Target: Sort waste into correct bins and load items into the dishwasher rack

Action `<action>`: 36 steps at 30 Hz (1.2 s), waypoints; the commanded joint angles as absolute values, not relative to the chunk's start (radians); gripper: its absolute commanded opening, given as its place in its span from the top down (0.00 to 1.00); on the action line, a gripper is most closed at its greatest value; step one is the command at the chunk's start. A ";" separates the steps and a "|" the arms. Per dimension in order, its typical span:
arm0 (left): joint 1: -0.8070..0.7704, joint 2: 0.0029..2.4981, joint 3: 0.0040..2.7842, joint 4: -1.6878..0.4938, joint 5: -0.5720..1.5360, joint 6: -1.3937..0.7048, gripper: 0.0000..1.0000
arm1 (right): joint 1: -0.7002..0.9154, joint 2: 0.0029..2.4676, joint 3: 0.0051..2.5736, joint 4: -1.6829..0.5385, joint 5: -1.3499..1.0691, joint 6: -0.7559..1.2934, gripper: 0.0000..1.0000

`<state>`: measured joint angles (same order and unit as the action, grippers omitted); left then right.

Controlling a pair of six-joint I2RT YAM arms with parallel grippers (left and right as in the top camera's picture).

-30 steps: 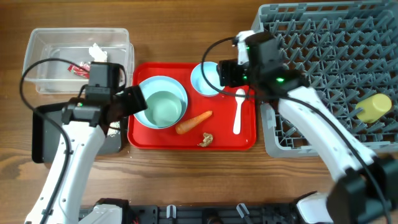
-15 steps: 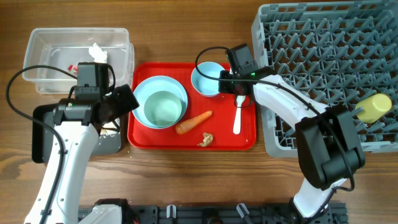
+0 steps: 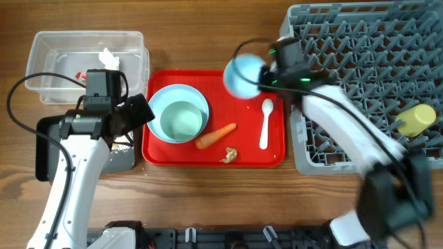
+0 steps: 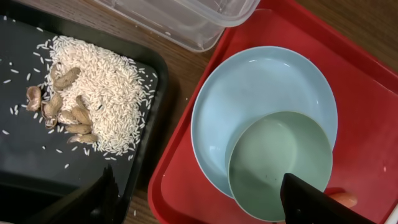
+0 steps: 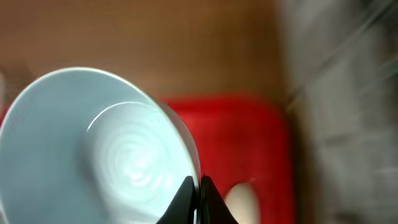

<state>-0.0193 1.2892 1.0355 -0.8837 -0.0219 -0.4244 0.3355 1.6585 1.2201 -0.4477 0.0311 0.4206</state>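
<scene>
a: right gripper point(image 5: 194, 190) jaws pinch the small bowl point(image 5: 93, 149) by its rim; the bowl stands tilted, up and left of the jaws.
b: judged rigid, light, glossy, likely slippery; a rim hold suits. left gripper point(image 4: 199, 190) jaws spread.

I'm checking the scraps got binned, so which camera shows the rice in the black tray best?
The left wrist view: the rice lies spread across the black tray, sharp and unblocked. Overhead, the left arm hides most of that tray and its rice. The right wrist view shows a blurred bowl, no rice.
</scene>
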 commanded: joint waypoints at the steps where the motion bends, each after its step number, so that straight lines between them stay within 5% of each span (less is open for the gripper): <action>1: -0.015 1.279 1.040 -0.884 -0.035 -0.434 0.15 | 0.254 1.433 1.246 -0.443 0.277 0.252 0.96; 7: -0.015 1.279 1.040 -0.884 -0.035 -0.434 0.14 | 0.066 1.316 1.246 -0.318 0.619 -0.027 0.96; 16: -0.015 1.279 1.040 -0.884 -0.035 -0.434 0.14 | -0.221 1.448 1.245 -0.104 0.632 -0.245 0.96; 28: -0.015 1.279 1.040 -0.884 -0.035 -0.434 0.15 | -0.391 1.816 1.245 0.459 0.812 -0.749 0.93; 36: -0.015 1.279 1.040 -0.883 -0.035 -0.435 0.15 | -0.438 1.968 1.245 0.564 0.807 -0.804 0.93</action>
<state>-0.0193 1.2892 1.0355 -0.8864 -0.0257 -0.4244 -0.4381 1.9293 1.2369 0.5507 0.7906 -0.7837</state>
